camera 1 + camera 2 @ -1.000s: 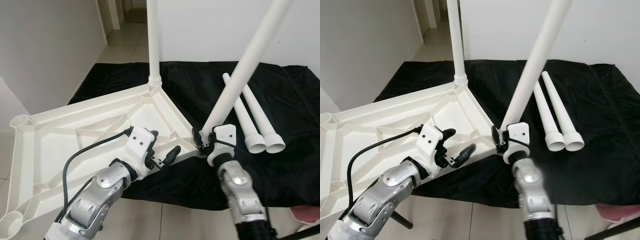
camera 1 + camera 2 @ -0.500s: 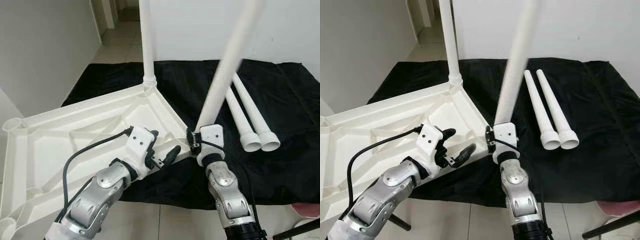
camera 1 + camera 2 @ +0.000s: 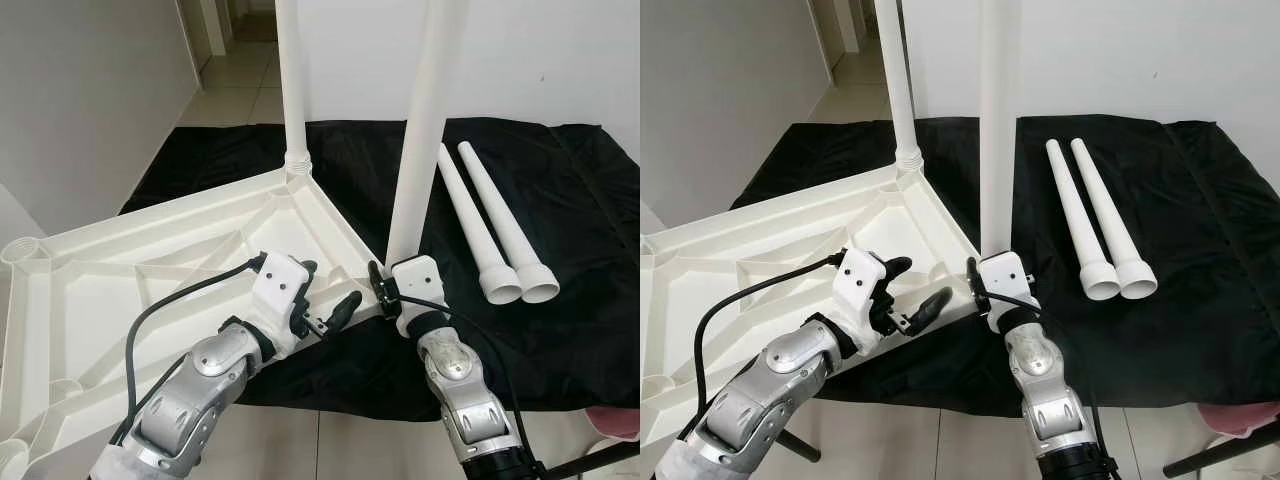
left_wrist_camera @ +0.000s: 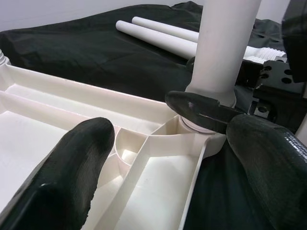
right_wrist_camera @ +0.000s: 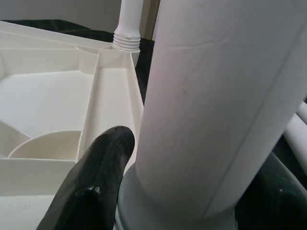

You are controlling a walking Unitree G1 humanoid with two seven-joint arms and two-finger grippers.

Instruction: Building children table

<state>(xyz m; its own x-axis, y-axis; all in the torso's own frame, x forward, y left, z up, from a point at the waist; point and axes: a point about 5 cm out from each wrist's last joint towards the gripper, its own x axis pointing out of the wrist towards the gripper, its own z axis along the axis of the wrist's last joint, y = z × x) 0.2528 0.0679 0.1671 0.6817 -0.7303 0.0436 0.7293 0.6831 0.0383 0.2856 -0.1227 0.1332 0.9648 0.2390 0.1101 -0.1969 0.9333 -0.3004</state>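
A white plastic table top point(image 3: 150, 290) lies upside down, ribs up, partly on a black cloth. One white leg point(image 3: 292, 90) stands upright in its far corner socket. My right gripper point(image 3: 388, 290) is shut on the base of a second white leg point(image 3: 420, 130), holding it upright on the near right corner socket point(image 4: 206, 127). In the right wrist view its fingers point(image 5: 96, 177) clamp that leg point(image 5: 211, 96). My left gripper point(image 3: 326, 290) hovers open over the table top's near edge, just left of that corner, its fingers point(image 4: 62, 167) holding nothing. Two spare legs point(image 3: 480, 225) lie side by side on the cloth.
The black cloth point(image 3: 570, 330) covers the surface under the parts. Tiled floor point(image 3: 240, 85) and a doorway lie at the back left, a white wall point(image 3: 560, 50) behind. A pink object point(image 3: 615, 420) sits at the lower right edge.
My right gripper has swung the held leg from a tilt to the right to upright. The left arm has stayed put.
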